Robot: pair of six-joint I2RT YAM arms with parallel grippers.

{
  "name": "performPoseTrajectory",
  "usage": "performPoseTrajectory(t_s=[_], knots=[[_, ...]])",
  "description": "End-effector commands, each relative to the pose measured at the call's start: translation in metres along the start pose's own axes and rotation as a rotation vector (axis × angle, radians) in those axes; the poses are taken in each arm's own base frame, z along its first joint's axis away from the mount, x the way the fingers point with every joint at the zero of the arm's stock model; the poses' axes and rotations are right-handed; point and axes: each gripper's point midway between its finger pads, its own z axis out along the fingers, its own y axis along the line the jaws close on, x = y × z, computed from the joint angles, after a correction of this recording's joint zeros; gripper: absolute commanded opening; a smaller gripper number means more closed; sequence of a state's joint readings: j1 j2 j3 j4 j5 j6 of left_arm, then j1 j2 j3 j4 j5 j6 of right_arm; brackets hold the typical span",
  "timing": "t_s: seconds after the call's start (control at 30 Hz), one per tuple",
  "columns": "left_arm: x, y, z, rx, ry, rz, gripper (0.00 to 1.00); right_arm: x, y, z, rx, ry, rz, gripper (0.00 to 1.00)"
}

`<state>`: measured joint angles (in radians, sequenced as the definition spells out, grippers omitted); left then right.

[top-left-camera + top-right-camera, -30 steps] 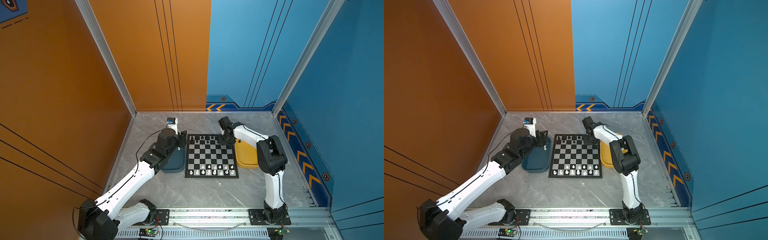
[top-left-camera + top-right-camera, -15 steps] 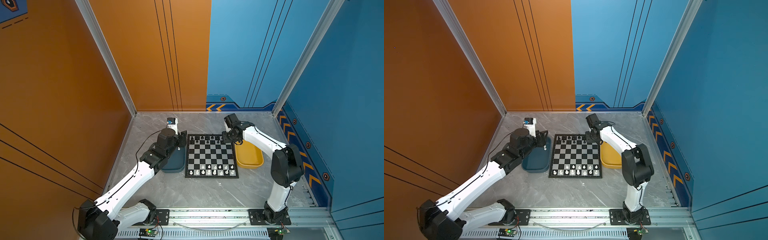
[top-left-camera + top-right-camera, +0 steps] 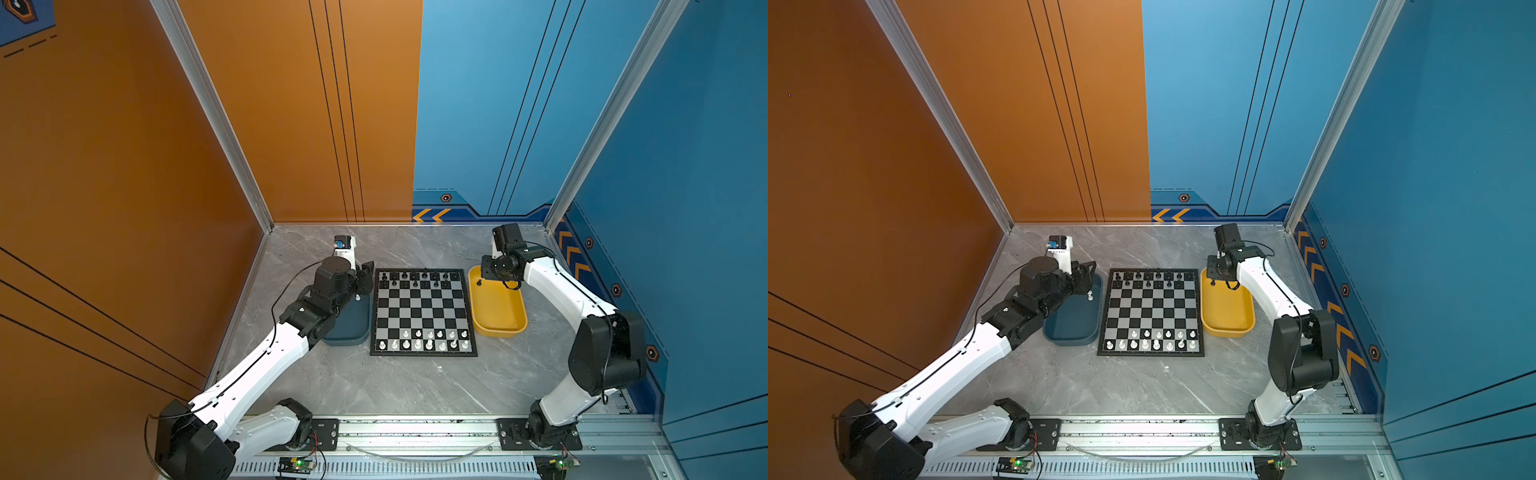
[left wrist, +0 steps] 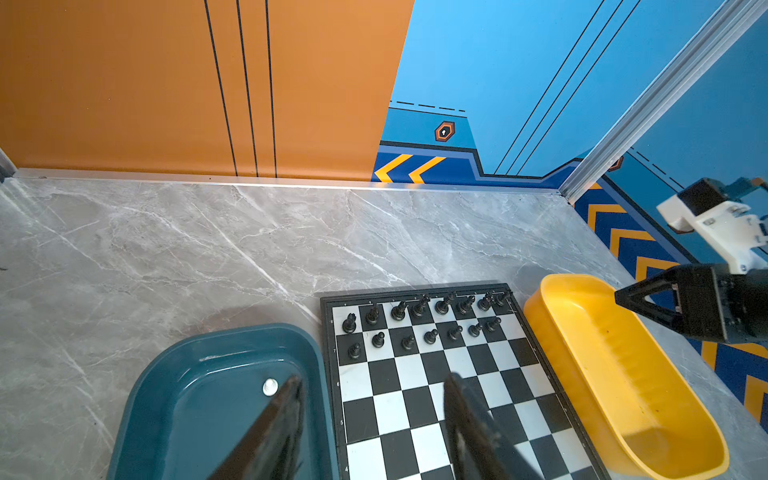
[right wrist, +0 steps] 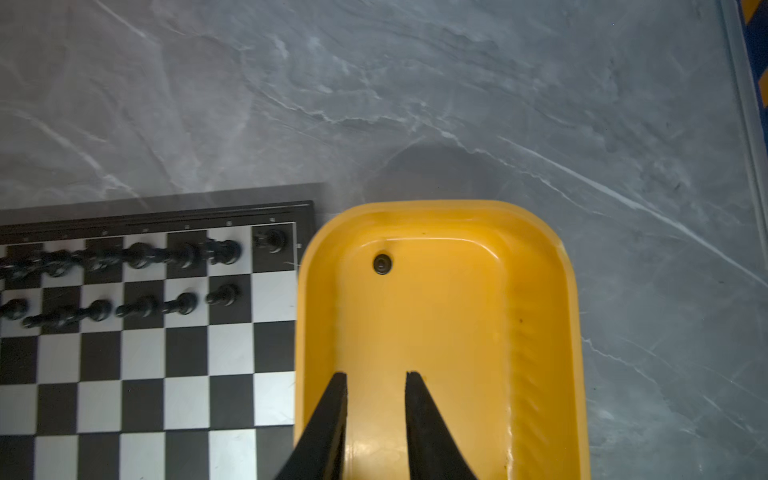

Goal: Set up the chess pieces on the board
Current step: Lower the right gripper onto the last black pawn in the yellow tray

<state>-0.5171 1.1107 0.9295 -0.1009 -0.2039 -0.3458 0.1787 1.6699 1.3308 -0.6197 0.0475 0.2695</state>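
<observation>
An orange wall (image 3: 124, 166) fills the left and upper middle of both top views, crossed by thin black lines. A blue wall (image 3: 498, 104) takes the upper right and meets it at a straight vertical seam. Silver aluminium posts (image 3: 210, 112) slant down to the back corners. The floor (image 3: 415, 382) is a grey marble-patterned slab with pale veins, evenly lit, with only soft shadows. Along the foot of the blue wall runs a darker blue band (image 3: 457, 210) with yellow chevrons (image 4: 392, 163) and small hexagon marks. A metal rail (image 3: 415, 428) spans the bottom edge of the frame.
</observation>
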Motion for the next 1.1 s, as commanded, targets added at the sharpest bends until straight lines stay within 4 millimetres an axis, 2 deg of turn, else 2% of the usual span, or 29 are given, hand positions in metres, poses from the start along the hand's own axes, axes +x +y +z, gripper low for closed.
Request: performPoseTrajectory(t_s=[0.0,0.17,0.37,0.73,1.07], knots=[[0.002,0.002,-0.002,0.006,0.009,-0.011,0.55,0.01,0.002,0.022,-0.023,0.042,0.022,0.27],[0.003,0.001,0.001,0.007,0.018,-0.009,0.55,0.016,0.002,0.052,-0.03,0.098,0.033,0.28],[0.002,0.0,0.0,0.007,0.018,-0.008,0.55,0.018,0.004,0.075,-0.039,0.135,0.039,0.31],[0.004,-0.001,0.002,0.008,0.025,-0.005,0.55,0.011,0.004,0.093,-0.04,0.14,0.057,0.32],[0.004,0.001,0.001,0.0,0.023,-0.005,0.55,0.009,0.004,0.105,-0.042,0.152,0.072,0.26]])
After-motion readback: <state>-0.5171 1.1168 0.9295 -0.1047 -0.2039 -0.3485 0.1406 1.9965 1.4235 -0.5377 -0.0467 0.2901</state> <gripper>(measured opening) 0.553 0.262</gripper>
